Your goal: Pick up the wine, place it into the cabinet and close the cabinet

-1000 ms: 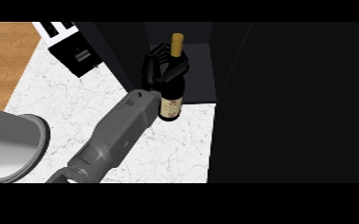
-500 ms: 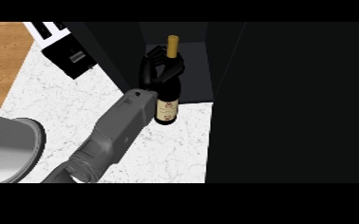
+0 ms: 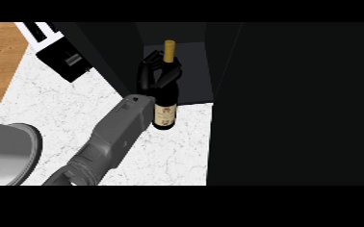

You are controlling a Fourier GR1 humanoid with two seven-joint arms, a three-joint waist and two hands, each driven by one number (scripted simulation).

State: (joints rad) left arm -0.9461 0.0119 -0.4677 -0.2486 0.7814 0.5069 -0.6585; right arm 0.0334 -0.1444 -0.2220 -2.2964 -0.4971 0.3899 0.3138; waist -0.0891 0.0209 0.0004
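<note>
Now the left hand [image 3: 155, 73] is curled round the neck of the wine [image 3: 165, 107], which stands upright on the counter [image 3: 64, 101] at the open cabinet [image 3: 192, 62] front, gold top showing

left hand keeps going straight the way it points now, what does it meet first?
The left hand, curled round the wine bottle, points up-view into the open cabinet. Nothing shows ahead until the cabinet's dark back wall, probably first contact, bottle leading; depth is unclear.
</note>
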